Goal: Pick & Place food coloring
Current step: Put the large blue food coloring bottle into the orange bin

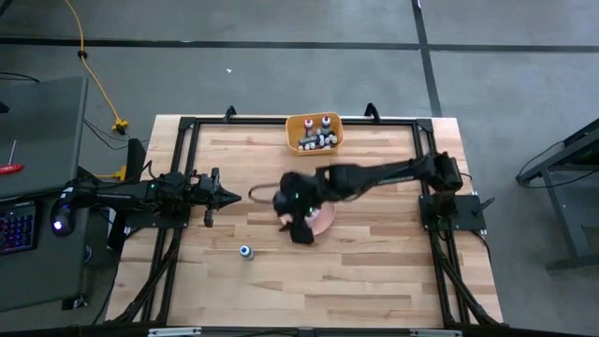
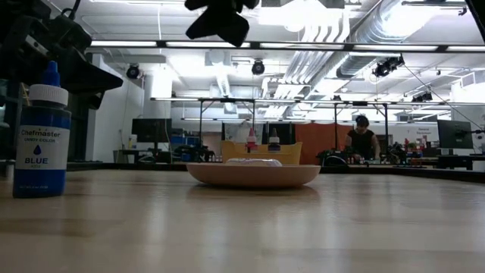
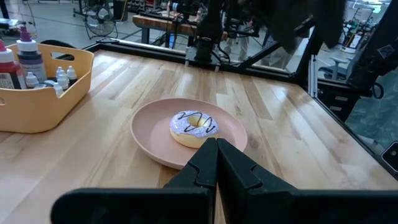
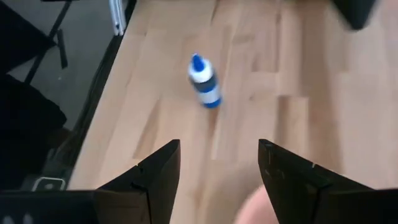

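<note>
A blue-capped food coloring bottle [image 1: 245, 251] stands upright on its base near the table's near-left part; it also shows in the low view [image 2: 41, 135] and the right wrist view [image 4: 204, 82]. More bottles sit in the orange bin [image 1: 314, 133], also seen in the left wrist view [image 3: 38, 87]. My right gripper [image 1: 301, 230] hangs open above the pink plate's near-left rim, to the right of the blue bottle, fingers apart [image 4: 217, 168]. My left gripper [image 1: 229, 196] waits shut at the table's left, pointing toward the plate [image 3: 214, 155].
The pink plate [image 1: 325, 218] with a white-iced doughnut [image 3: 194, 127] lies mid-table, partly under my right arm. The orange bin stands at the far edge. A black frame borders the table. Bare wood spreads around the blue bottle. A person stands far off in the room [image 2: 362, 140].
</note>
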